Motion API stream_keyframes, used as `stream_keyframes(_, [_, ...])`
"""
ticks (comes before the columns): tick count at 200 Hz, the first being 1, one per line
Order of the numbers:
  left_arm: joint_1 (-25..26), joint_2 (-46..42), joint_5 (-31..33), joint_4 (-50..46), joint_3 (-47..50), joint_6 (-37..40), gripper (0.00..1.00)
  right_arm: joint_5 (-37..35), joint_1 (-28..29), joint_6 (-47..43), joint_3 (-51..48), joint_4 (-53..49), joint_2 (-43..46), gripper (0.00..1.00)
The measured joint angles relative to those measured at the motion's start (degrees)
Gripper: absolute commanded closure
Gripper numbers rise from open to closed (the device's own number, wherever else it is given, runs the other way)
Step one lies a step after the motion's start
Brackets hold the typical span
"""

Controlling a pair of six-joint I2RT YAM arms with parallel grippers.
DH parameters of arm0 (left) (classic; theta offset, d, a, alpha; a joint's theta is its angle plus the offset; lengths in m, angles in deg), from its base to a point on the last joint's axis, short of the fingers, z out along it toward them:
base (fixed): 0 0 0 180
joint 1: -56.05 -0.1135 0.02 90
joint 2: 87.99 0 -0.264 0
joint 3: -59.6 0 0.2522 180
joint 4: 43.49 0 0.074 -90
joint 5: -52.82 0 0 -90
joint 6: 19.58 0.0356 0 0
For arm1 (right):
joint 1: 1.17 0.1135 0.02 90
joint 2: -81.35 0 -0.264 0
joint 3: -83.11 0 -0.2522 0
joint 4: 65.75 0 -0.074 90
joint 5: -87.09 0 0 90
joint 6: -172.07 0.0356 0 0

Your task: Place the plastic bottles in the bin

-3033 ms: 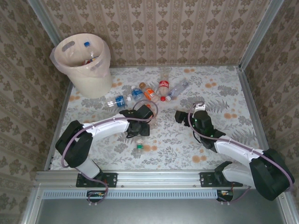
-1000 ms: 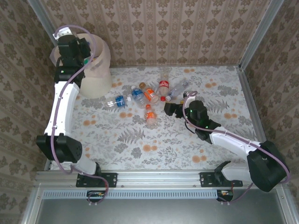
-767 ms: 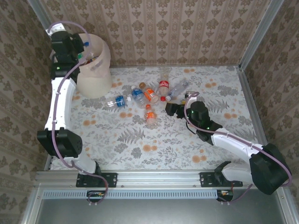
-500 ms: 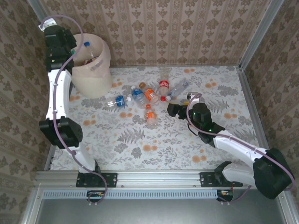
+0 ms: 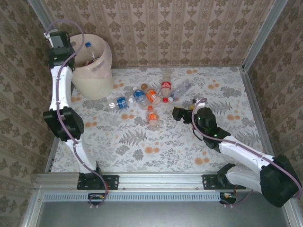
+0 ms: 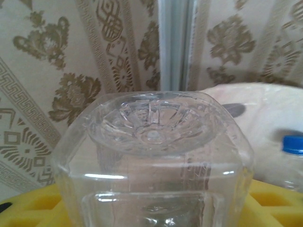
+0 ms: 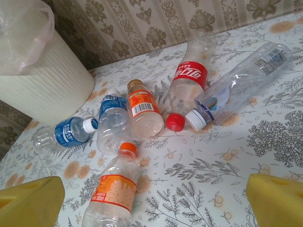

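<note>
The cream bin (image 5: 92,71) stands at the far left with a bag lining and bottles inside. My left gripper (image 5: 59,46) is raised beside its left rim, shut on a clear plastic bottle (image 6: 151,142) whose ribbed base faces the camera, between the yellow fingers (image 6: 279,203). The bin's pale rim (image 6: 255,109) and a blue cap (image 6: 293,144) lie to the right. Several plastic bottles (image 5: 152,96) lie mid-table; the nearest has an orange label (image 7: 113,191). Just right of them my right gripper (image 5: 177,113) stands open, nothing between its fingers (image 7: 28,203).
Patterned walls and metal corner posts (image 5: 40,14) close in the table; the left arm's wrist is near the left post. In the right wrist view, the bin's ribbed wall (image 7: 47,85) stands behind the bottles. Bare floral tabletop (image 5: 156,146) stretches toward the near edge.
My left gripper has swung left with the clear bottle, from over the bin to beside its left rim. The right gripper has drifted slightly right. The bottles on the table lie as before.
</note>
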Motion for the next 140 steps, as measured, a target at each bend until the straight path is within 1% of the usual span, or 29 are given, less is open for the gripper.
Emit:
stream_keyframes(38, [-0.02,3.28,2.03,-5.4,-4.35,0.79,0.21,-0.61,0.0,-0.02,-1.09,-1.05,2.12,0.0])
stream_keyframes(81, [0.0,3.67,2.32,-8.0,-7.3,0.81,0.17,-1.44,0.0,-0.02,-1.53,-1.62,2.6,0.0])
stream_keyframes(140, [0.68,3.65,1.33,-9.25,-7.45,-0.5,0.07,-1.46,0.0,-0.04,-1.57,-2.01,2.6,0.0])
